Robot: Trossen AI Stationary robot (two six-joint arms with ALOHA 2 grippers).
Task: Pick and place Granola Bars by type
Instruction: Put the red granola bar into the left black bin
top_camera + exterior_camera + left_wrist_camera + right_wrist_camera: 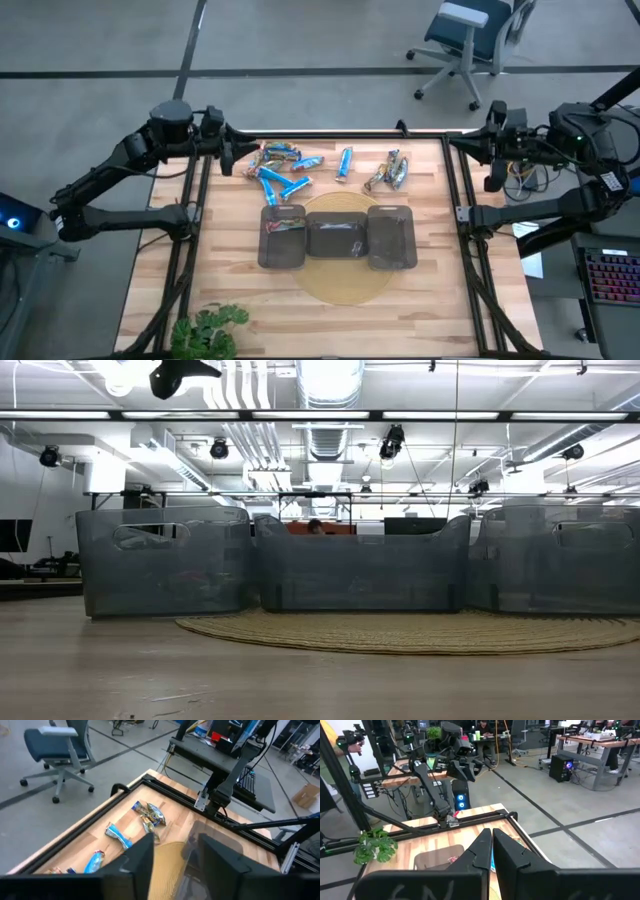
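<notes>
Seen from above, three dark translucent trays (338, 238) sit in a row on a round woven mat (340, 280) at the table's centre, the leftmost tray (282, 236) already holding a few wrapped bars. Beyond them, toward 12 o'clock, the unsorted Granola Bars lie loose on the wood: a dense cluster of blue and orange ones (280, 168) at about 11 o'clock from the trays, a lone blue bar (344, 162) at 12 with its long axis running near to far, and a small group of three silver, gold and blue ones at 1 o'clock.

The left gripper (232, 152) hangs at the table's far-left corner, just beside the cluster, which lies at 3 to 4 o'clock from it. Its own wrist view shows its fingers (137, 865) standing apart with nothing between them.

The right gripper (493, 180) waits off the table's far-right edge, well apart from every bar, its fingers (481, 851) pressed together and empty.

The left arm is plainly the nearer one, and the next pick likely calls for a short reach into the cluster.
</notes>
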